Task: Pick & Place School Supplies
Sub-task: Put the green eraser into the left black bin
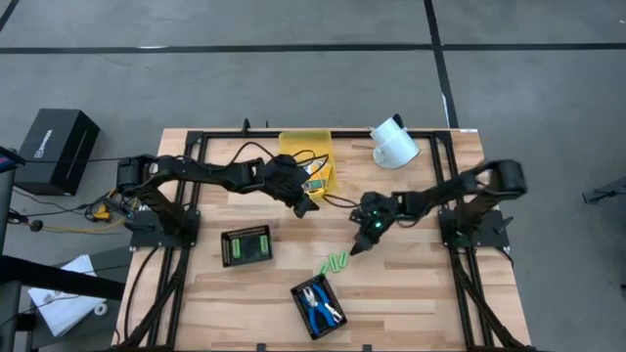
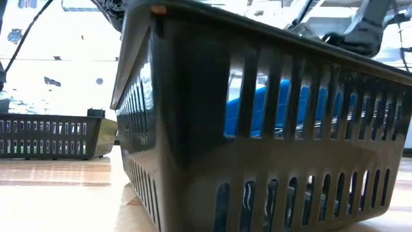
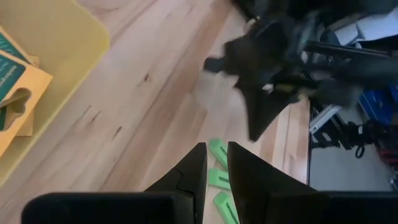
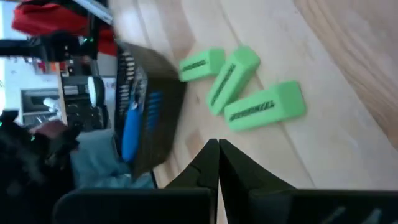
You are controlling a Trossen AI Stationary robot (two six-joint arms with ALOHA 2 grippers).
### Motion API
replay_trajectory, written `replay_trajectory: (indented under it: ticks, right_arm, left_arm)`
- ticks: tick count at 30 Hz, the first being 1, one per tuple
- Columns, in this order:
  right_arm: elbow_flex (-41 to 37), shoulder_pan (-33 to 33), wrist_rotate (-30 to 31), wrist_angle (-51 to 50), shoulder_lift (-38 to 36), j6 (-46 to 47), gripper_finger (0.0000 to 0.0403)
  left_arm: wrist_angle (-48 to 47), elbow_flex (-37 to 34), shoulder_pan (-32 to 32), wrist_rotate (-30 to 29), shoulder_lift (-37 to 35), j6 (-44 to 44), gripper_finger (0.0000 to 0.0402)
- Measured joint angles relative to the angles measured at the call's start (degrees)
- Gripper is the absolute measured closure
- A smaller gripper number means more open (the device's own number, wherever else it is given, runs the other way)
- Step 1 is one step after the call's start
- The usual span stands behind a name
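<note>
Three light-green sticks [image 1: 335, 262] lie flat on the wooden table, clear in the right wrist view [image 4: 239, 87]. My right gripper [image 1: 358, 248] hovers just beyond them on the far-right side, shut and empty [image 4: 218, 144]. My left gripper [image 1: 305, 207] hangs beside the yellow bin's [image 1: 293, 142] near corner, its fingers a narrow gap apart and empty [image 3: 216, 149]. Yellow-orange printed boxes [image 1: 315, 176] lie in the bin [image 3: 12, 93]. Blue-handled pliers [image 1: 318, 305] rest in a black tray [image 1: 298, 293] near the front edge. A second black tray [image 1: 227, 256] holds more green pieces.
A white rounded object [image 1: 394, 144] lies near the table's far edge, right of the bin. The pliers tray [image 2: 257, 161] fills the low view, the other tray [image 2: 51, 135] behind it. Bare wood lies between the trays and along the right side.
</note>
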Motion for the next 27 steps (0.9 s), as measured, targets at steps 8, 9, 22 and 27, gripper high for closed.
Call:
replay_trajectory:
  ticks: [8,9,22,27]
  right_arm:
    - [6.27,2.12,-1.84,4.77,11.69,2.96,0.0403]
    - [7.23,2.33,-1.90,4.60,12.05,2.94,0.0403]
    - [11.88,1.81,4.18,-11.61,12.65,-3.78,0.0403]
    - [11.92,1.76,4.56,-13.49,12.66,-5.10,0.0403]
  left_arm:
    - [-0.04,0.00,0.00,2.61,0.00,2.78,0.0344]
    - [-0.04,0.00,-0.02,2.91,0.00,2.78,0.0344]
    - [-1.47,0.00,-0.34,2.98,0.00,5.91,0.0344]
    - [-1.48,0.00,0.50,2.99,0.00,6.33,0.0344]
